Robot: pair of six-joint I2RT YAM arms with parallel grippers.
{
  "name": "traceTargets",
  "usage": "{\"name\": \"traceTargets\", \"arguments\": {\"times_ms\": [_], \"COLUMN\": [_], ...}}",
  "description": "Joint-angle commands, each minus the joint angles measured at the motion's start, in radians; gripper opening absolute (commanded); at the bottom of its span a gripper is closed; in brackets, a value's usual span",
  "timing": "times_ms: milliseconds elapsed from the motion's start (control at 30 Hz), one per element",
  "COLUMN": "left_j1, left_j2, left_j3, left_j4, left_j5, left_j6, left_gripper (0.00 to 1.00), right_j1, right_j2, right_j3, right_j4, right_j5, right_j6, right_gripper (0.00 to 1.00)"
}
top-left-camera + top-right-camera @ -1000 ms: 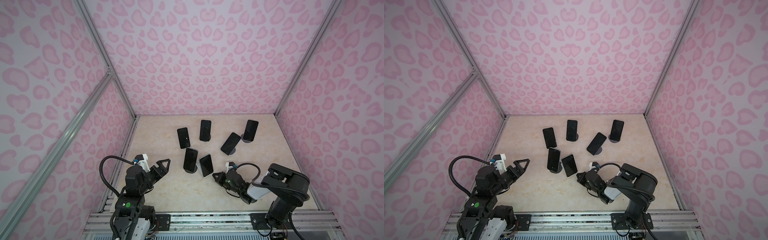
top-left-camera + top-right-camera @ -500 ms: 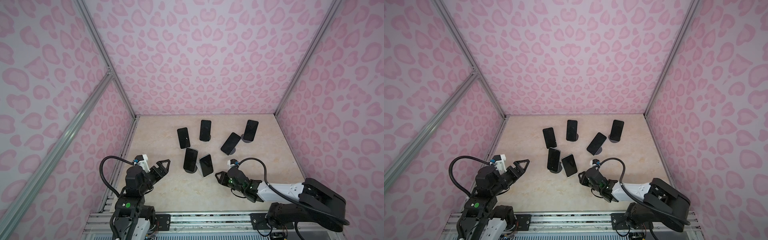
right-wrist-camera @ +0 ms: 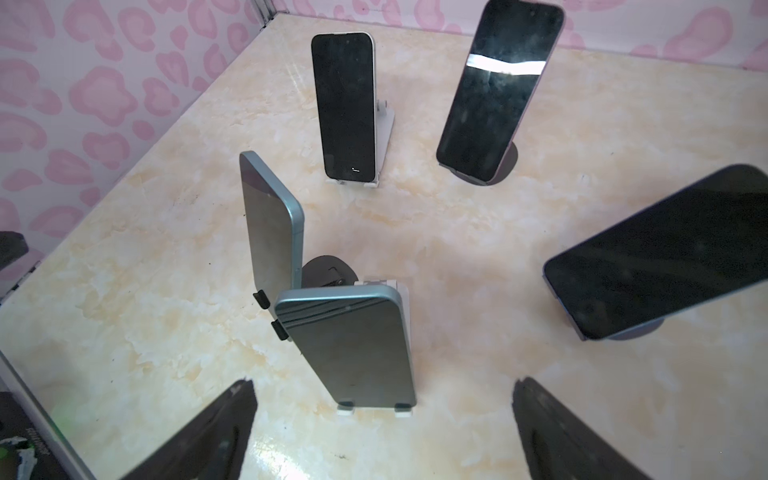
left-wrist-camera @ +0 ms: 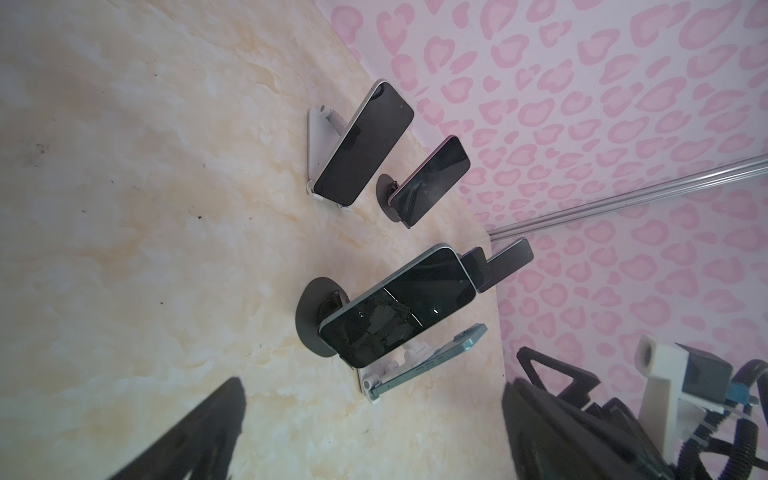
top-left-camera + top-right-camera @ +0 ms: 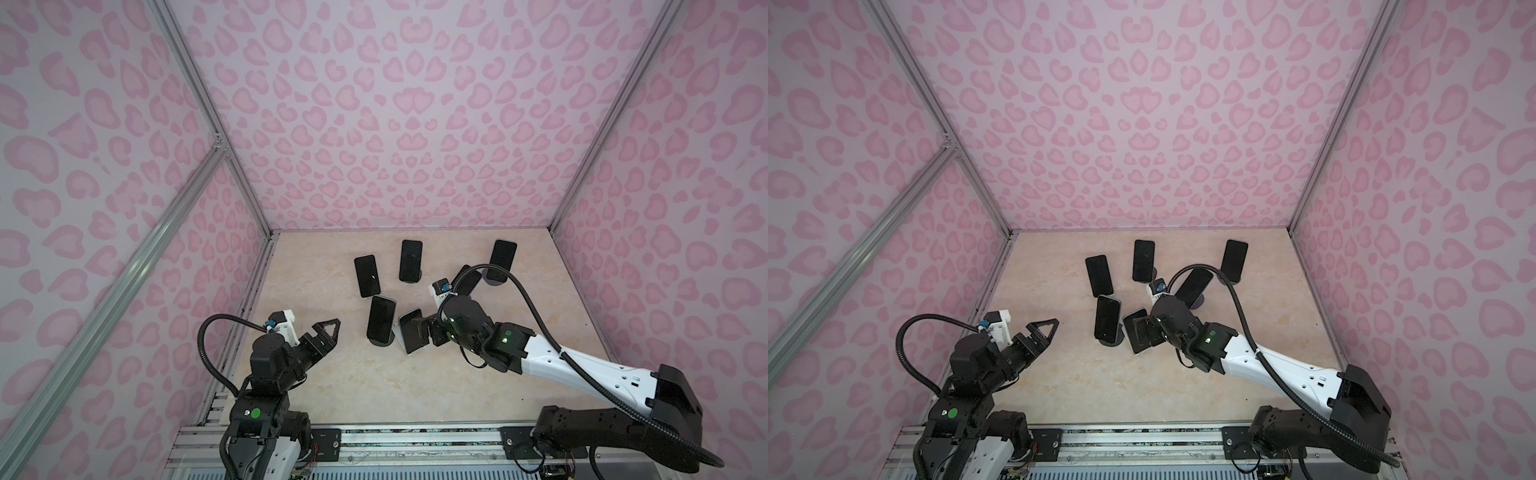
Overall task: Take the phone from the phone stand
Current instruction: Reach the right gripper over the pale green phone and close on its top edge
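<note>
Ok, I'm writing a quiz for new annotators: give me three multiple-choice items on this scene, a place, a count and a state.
1. Where is the right gripper? A. far from any phone B. at the nearest phone, on its white stand C. on top of a phone
2. How many phones stand on the table? A. four B. eight C. six
3. Its jaws are: A. open, empty B. shut on a phone C. shut, empty
1 B, a top view shows it there; 2 C, six screens counted; 3 A, its fingers stand spread in the right wrist view.
</note>
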Motion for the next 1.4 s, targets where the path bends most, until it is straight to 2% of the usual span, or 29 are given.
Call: {"name": "traceTargets", "arguments": {"times_ms": [0, 200, 533, 1033, 1367], "left_j1": [0.001, 0.001, 0.002, 0.001, 0.002], "left_j2": [-0.009, -0.007, -0.003, -0.004, -0.006], "left_j3": [0.005, -0.002, -0.004, -0.007, -0.01], "left_j4": [-0.004, -0.008, -0.006, -0.008, -0.009], "left_j5": [-0.012, -0.016, -0.016, -0.024, -0.029], "left_j6": [0.002, 0.0, 0.002, 0.009, 0.011], "left_gripper": [1.0, 1.0, 1.0, 1.0, 1.0], "right_j1": [0.0, 0.002, 0.001, 0.016, 0.021], "right_j2": [0.053, 0.115, 0.179, 0.226, 0.245], "right_j3": [0.043, 0.081, 0.084, 0.075, 0.072], "right_j4": [-0.005, 0.023, 0.094, 0.142, 0.144], "right_j5": [-0.029, -0.073, -0.063, 0.009, 0.049], "right_j6": [-0.103, -0.115, -0.062, 0.006, 0.013], "right_gripper": [0.99, 0.99, 0.99, 0.99, 0.9]}}
